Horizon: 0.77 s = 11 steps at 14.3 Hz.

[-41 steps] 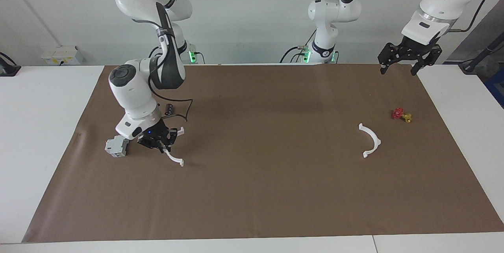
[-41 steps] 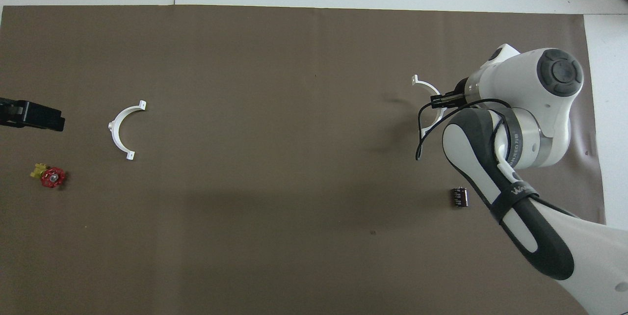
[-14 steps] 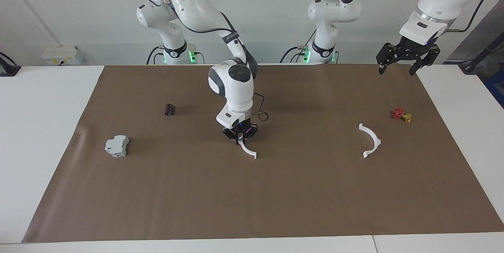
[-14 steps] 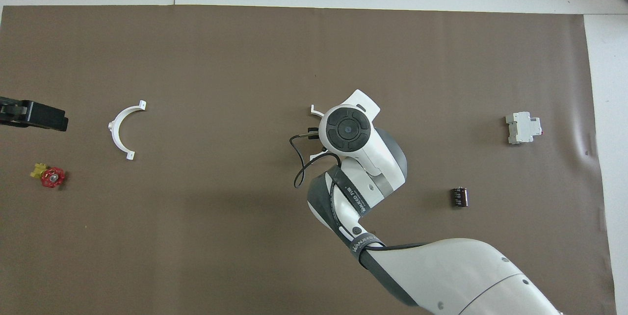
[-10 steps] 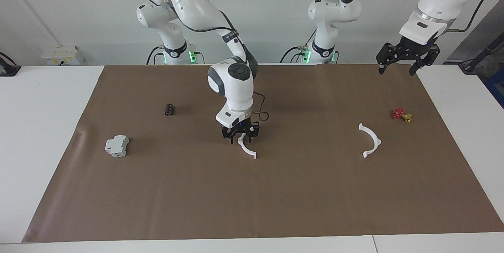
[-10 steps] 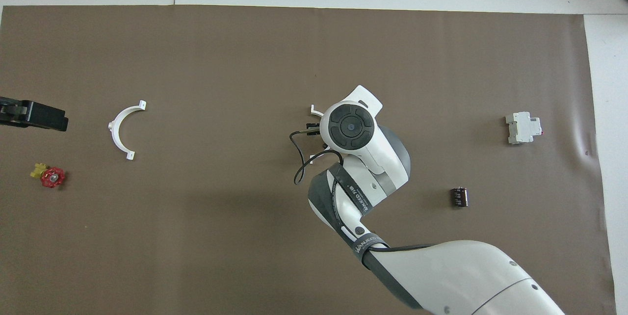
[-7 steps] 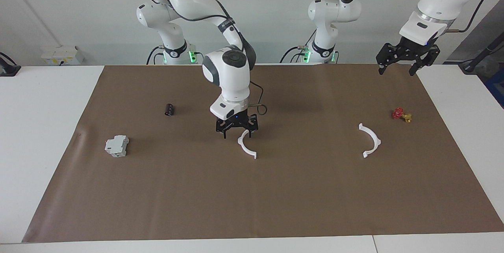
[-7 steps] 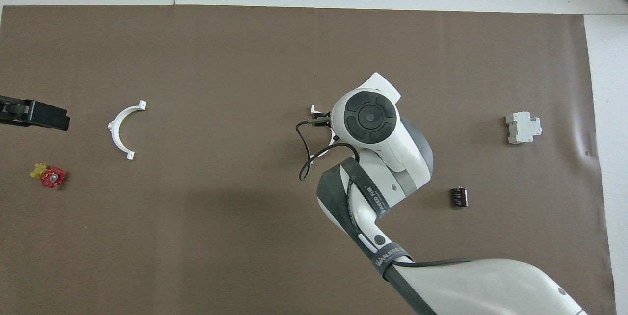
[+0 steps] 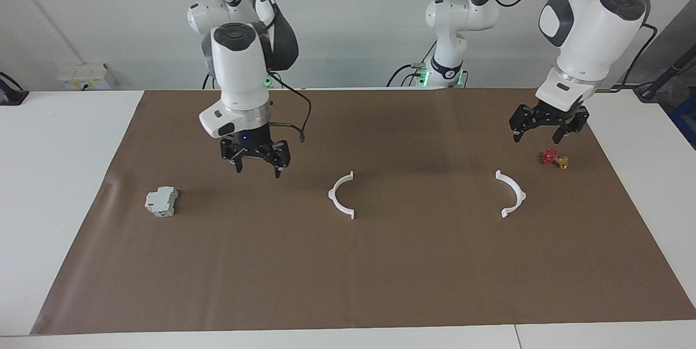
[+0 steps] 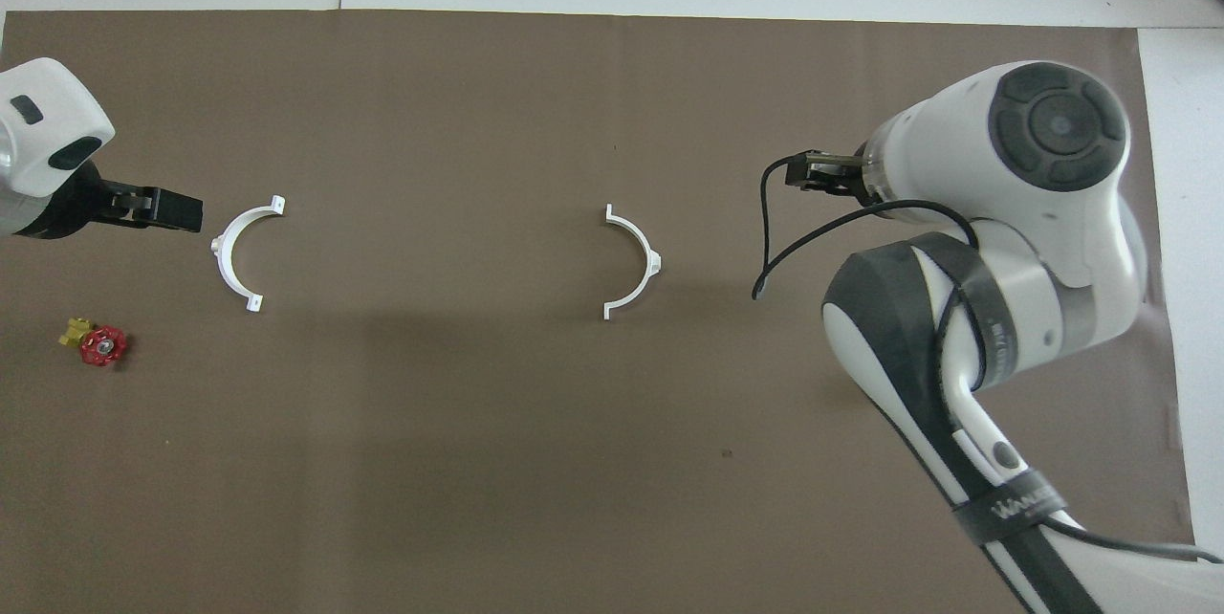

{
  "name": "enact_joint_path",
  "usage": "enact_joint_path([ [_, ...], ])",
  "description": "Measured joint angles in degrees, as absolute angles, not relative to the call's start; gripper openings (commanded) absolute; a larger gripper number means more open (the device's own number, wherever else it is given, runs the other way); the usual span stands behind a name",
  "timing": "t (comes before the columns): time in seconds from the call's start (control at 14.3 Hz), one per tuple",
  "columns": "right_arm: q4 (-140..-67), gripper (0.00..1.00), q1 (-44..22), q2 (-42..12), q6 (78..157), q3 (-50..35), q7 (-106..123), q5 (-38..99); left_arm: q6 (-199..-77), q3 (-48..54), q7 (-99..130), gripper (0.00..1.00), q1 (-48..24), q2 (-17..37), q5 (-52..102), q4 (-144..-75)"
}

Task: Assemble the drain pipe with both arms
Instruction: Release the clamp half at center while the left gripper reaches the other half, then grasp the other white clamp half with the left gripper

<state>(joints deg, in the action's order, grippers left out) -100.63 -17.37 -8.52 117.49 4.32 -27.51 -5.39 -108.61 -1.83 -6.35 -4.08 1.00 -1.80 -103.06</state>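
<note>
Nearest you, your right gripper has let go of the half-ring at the mat's middle and lifted away, fingers spread and empty. The other half-ring lies well apart toward the left arm's end, so joining is still ahead. The left gripper has come down over the mat near the red valve, fingers apart; the small dark cylinder is hidden now.
</note>
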Motion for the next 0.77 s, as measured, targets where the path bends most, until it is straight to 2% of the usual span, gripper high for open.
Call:
enact_joint_path([
  [0.35,-100.6,1.00,-4.9,-2.9,108.1,4.5,-17.5,-3.6,-111.7,-2.0,-6.3,1.00,-4.1,4.4,-1.8,-103.4],
  [0.56,-100.3,1.00,-0.6,0.4,103.2,4.7,-11.6,-1.2,-116.6,-2.1,-6.3,1.00,-4.0,6.6,-1.8,-105.2],
  [0.77,-95.7,1.00,2.2,2.1,95.2,5.0,-7.5,-0.3,-123.9,-2.4,-6.6,1.00,-3.1,7.4,-1.8,-109.7],
])
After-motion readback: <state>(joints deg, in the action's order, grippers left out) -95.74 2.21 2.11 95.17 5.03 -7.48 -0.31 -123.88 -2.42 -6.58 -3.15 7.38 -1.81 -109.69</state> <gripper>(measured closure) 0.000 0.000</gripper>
